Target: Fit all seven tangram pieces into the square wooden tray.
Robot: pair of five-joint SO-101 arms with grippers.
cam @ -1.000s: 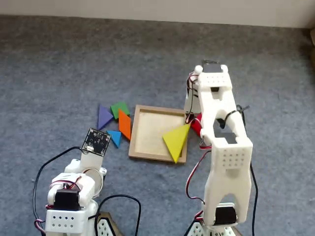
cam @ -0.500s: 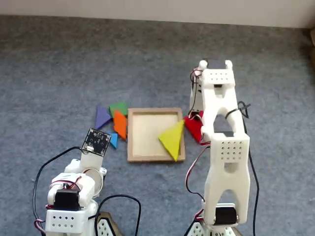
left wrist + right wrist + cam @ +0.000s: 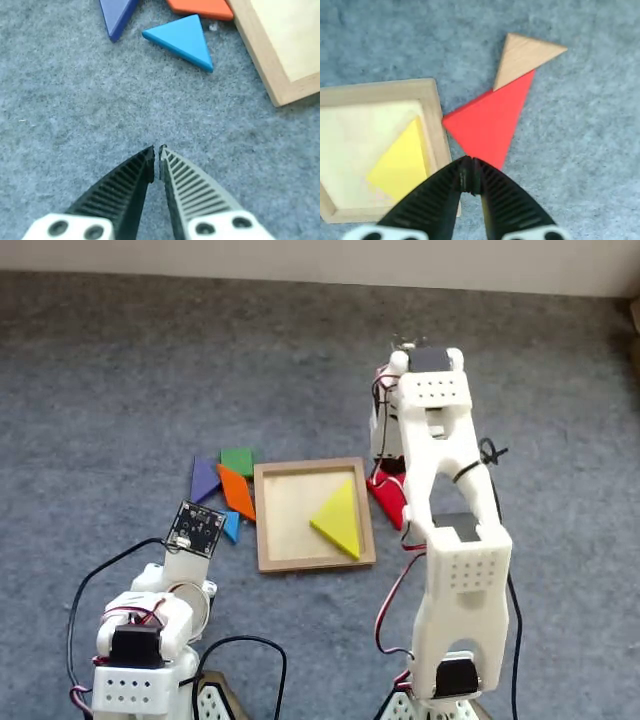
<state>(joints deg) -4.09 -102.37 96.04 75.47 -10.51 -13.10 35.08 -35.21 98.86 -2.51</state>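
The square wooden tray [image 3: 266, 530] lies mid-table with the yellow triangle [image 3: 338, 520] flat inside, against its right wall. A red triangle [image 3: 386, 496] sits just right of the tray, with a plain wooden triangle [image 3: 524, 56] touching its far corner. Left of the tray lie an orange piece [image 3: 235, 491], a green piece [image 3: 238, 461], a purple triangle [image 3: 204, 479] and a small blue triangle [image 3: 231, 526]. My right gripper [image 3: 470, 175] is shut and empty over the red triangle's [image 3: 489, 120] tip by the tray [image 3: 433, 102]. My left gripper [image 3: 156, 155] is shut over bare carpet, short of the blue triangle [image 3: 182, 39].
Grey carpet covers the table. The right arm [image 3: 445, 510] stretches over the area right of the tray. The left arm [image 3: 150, 630] stays at the near left. Open carpet lies beyond the tray and at the far left.
The tray has swung square and slid slightly left. The yellow triangle, earlier tilted over the tray's right rim, now lies flat inside. The right arm drew back toward the far side.
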